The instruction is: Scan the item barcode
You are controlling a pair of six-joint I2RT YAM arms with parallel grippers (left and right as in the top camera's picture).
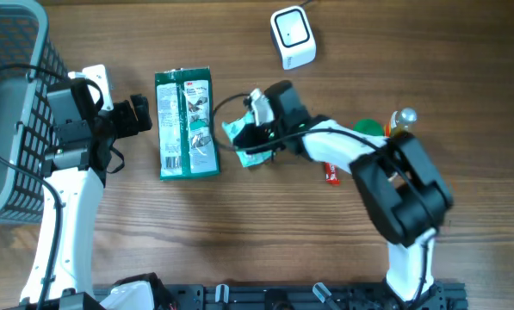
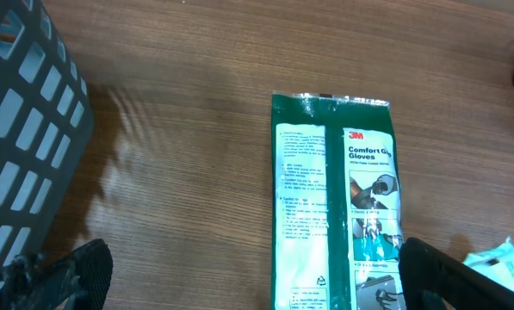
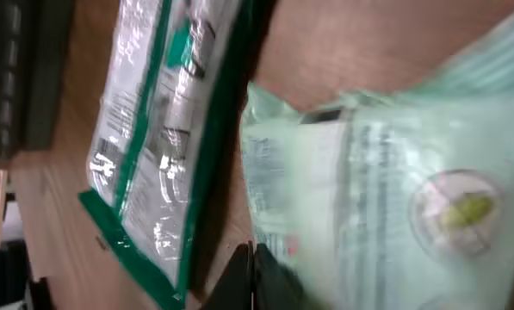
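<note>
Where the overhead view looks straight down, a brown wooden tabletop [image 1: 239,232] with long, even grain fills nearly the whole frame, and little of the room shows beyond it. A dark rail [image 1: 282,297] runs along the near edge, where both arms are mounted. A grey mesh basket [image 1: 7,103] stands at the far left corner, and a white scanner [image 1: 293,36] sits on the far side, right of centre, its cable leading off the edge.

The left pincer [image 1: 143,114] hangs released, its jaws spread wide, just beside the left edge of a green gloves pack [image 1: 186,123] that lies flat on the wood with its length running front to back. The left wrist view shows the pack's printed face, the two dark fingertips [image 2: 76,271] low in the frame and the basket wall at the left.

The right pincer [image 1: 255,131] is clenched on a pale green pouch [image 1: 239,133], which sits crumpled just right of the gloves pack and well short of the scanner. The right wrist view is blurred; the pouch fills most of it, with a white label on it, and the gloves pack lies beyond.

Near the right arm a small red item [image 1: 331,174] lies on the wood, and a bottle with a silver cap [image 1: 403,119] stands farther right.
</note>
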